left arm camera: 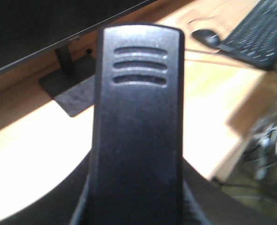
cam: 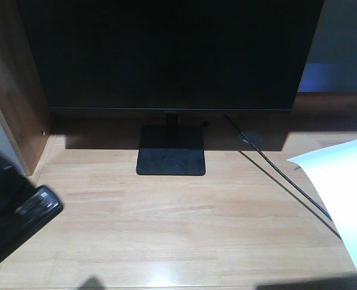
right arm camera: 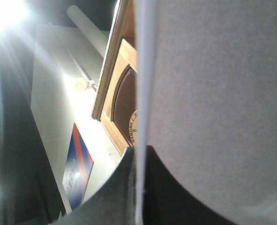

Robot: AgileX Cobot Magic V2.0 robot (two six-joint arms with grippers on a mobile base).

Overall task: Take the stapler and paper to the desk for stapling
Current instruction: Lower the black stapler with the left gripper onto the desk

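Setting stapler and paper down on the counter

Lower the stapler (cam: 38, 208) — pinched in the left pincer (left arm camera: 136, 211), well above the near-left of the counter (cam: 166, 223) — onto the bare patch in front of the monitor stand (cam: 170, 158), flat on its base, mouth turned rightward. Bring the paper (cam: 341, 193), nipped along one edge by the closed right pincer (right arm camera: 139, 187) and held over the counter's right side, inward at a gentle pace to avoid flapping or creasing. Lay it flat, clear of the black cable (cam: 287, 181) passing behind its near edge, with one corner close to the stapler's mouth. Release only with both resting fully on the wood, to spare a slide off the front edge.
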